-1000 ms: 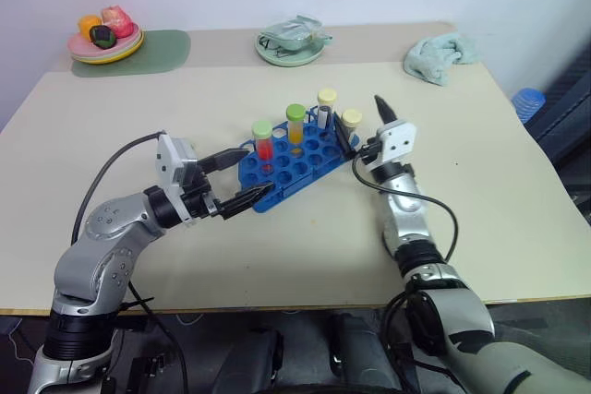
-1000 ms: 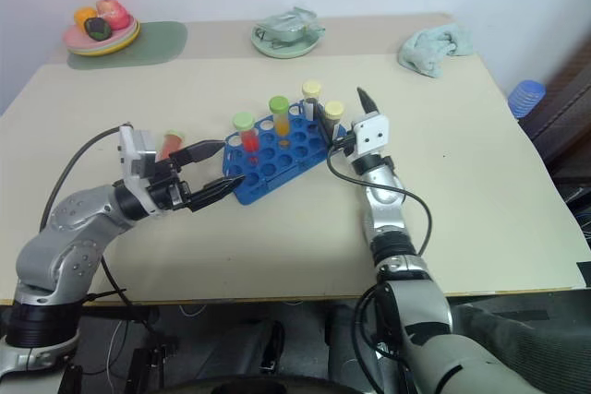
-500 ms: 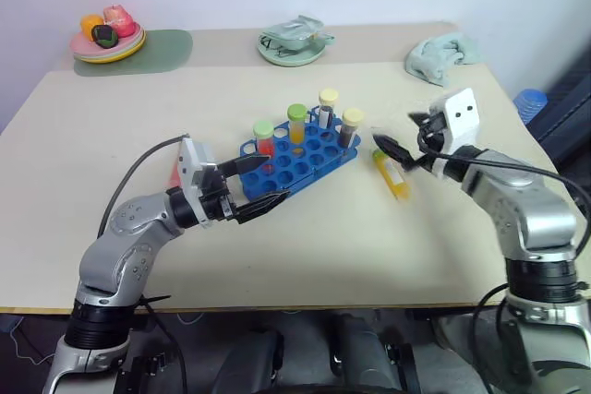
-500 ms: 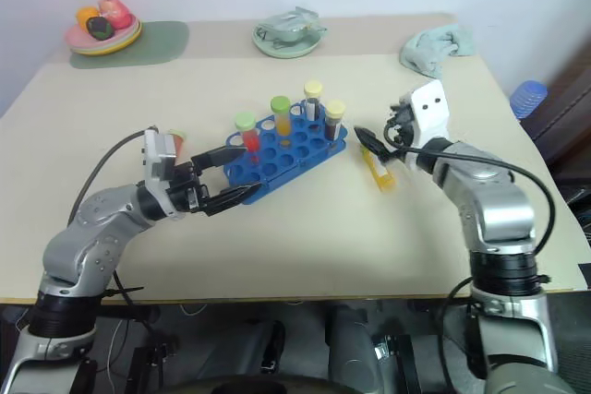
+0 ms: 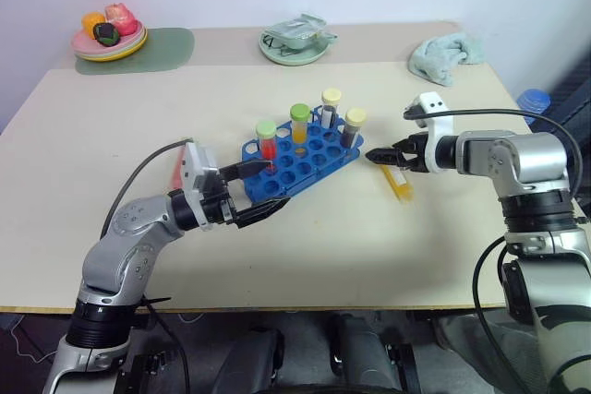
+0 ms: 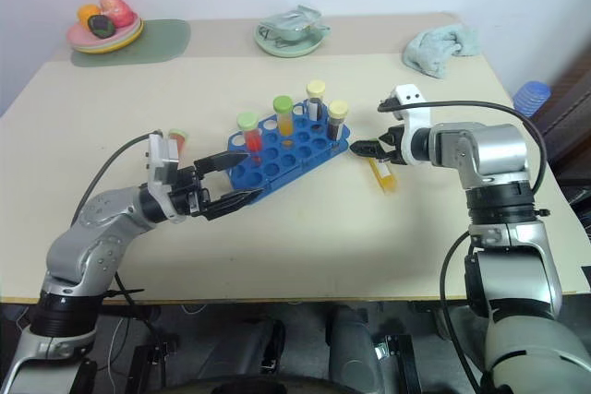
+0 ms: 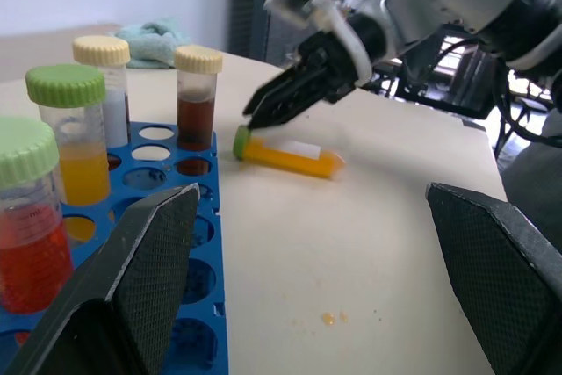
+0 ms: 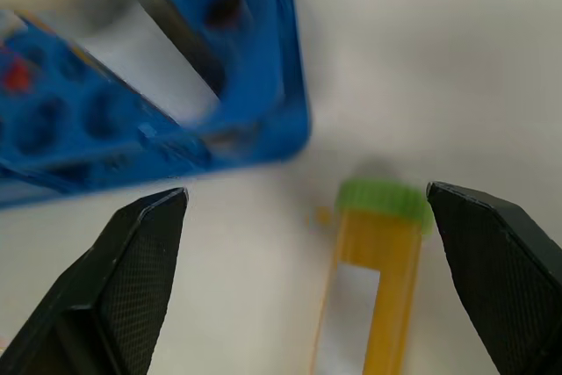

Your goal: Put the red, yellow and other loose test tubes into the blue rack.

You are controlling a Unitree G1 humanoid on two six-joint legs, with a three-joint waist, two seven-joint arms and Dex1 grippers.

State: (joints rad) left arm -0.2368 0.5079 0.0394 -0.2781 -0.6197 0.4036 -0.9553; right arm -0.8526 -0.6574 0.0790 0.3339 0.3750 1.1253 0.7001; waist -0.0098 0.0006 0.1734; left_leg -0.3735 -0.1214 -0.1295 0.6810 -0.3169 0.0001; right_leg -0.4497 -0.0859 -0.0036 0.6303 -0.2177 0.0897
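The blue rack (image 5: 297, 160) stands mid-table and holds a red tube (image 5: 266, 138), a yellow one (image 5: 299, 125), a pale one and a dark brown one (image 5: 352, 128). A loose yellow tube (image 5: 399, 180) with a green cap lies flat on the table just right of the rack. My right gripper (image 5: 374, 156) is open and points left and down at its cap end, apart from it. A loose red tube (image 6: 174, 141) lies behind my left forearm. My left gripper (image 5: 263, 188) is open, its fingers either side of the rack's near left end without gripping it.
Along the back edge are a plate of toy food (image 5: 109, 40) on a green mat (image 5: 164, 47), a pale green dish (image 5: 294, 47) with a packet and a teal cloth (image 5: 445, 54). A blue object (image 5: 528, 101) sits beyond the table's right edge.
My right arm has swung out to the right, and its gripper has turned from upright beside the rack down towards the lying yellow tube. The left gripper stays at the rack's end.
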